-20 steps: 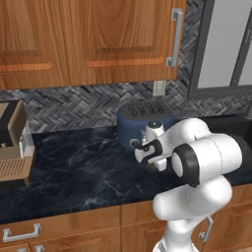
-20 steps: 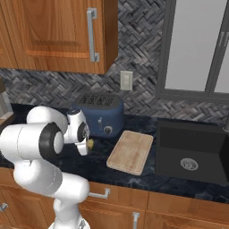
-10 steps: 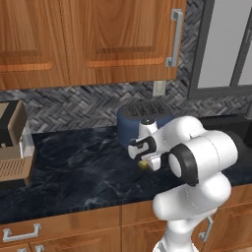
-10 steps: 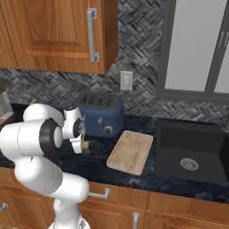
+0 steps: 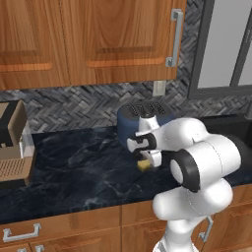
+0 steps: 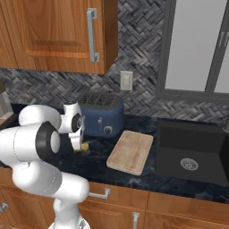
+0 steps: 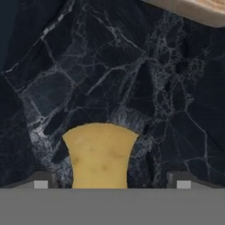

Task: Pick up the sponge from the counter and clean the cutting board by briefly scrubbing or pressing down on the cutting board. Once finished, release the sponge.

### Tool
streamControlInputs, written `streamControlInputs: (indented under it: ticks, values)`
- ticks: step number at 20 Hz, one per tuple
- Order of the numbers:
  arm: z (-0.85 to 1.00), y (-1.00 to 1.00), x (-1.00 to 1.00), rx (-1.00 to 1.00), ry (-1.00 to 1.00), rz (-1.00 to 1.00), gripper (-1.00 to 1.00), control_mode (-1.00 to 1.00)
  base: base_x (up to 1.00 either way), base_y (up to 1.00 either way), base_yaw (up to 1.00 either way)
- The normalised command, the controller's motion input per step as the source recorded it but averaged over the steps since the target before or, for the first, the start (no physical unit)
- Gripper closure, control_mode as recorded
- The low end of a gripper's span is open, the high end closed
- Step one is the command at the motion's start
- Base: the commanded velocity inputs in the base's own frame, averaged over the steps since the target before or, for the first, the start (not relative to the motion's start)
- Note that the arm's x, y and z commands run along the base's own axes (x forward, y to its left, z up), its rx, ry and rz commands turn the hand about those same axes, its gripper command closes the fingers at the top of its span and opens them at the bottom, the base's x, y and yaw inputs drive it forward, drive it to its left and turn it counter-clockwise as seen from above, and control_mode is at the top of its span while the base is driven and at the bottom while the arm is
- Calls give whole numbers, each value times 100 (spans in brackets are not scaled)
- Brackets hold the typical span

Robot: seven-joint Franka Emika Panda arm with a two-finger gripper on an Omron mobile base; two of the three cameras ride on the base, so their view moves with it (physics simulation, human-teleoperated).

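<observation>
Gripper (image 7: pixel 112 184) low over the counter (image 7: pixel 132 74), jaws standing wide apart, one fingertip either side of the sponge (image 7: pixel 101 156) with dark stone showing in both gaps. Nothing clamped.

Sponge: yellow, waisted block, lying flat on the marble directly between your fingers in the hand view. From the left base view it sits at the gripper (image 5: pixel 147 156) tip, sponge (image 5: pixel 143 165) just in front of the blue toaster (image 5: pixel 142 118). From the right base view the sponge (image 6: pixel 83 146) peeks out beside the wrist, with the cutting board (image 6: pixel 131 151) off to the sink side, apart from it. The sponge is not on the board; whether the board has had its scrub you cannot read from here.

Handling, as a judgement: expect it light and soft, giving under a squeeze rather than resisting. Not fragile, not likely slick. The pinched middle is the natural hold: your fingers already straddle it, and the flared ends should keep it from sliding out lengthwise. Close gently; a hard pinch will only flatten it.

A corner of the cutting board (image 7: pixel 193 9) shows at the top edge of the hand view, across bare counter. Dark sink (image 6: pixel 192 152) lies beyond the board.
</observation>
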Motion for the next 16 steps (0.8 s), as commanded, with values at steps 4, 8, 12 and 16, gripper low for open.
streamControlInputs:
  ticks: [4,8,12,16]
  values:
    - [64,0,-59,1,0,1,-100,-100,0,0,0]
    - [43,0,-100,1,-1,19,-100,-100,0,0,0]
    - [54,-2,-98,0,-4,33,-100,-100,0,0,0]
    - [70,-8,-84,-3,0,39,-100,-100,0,0,0]
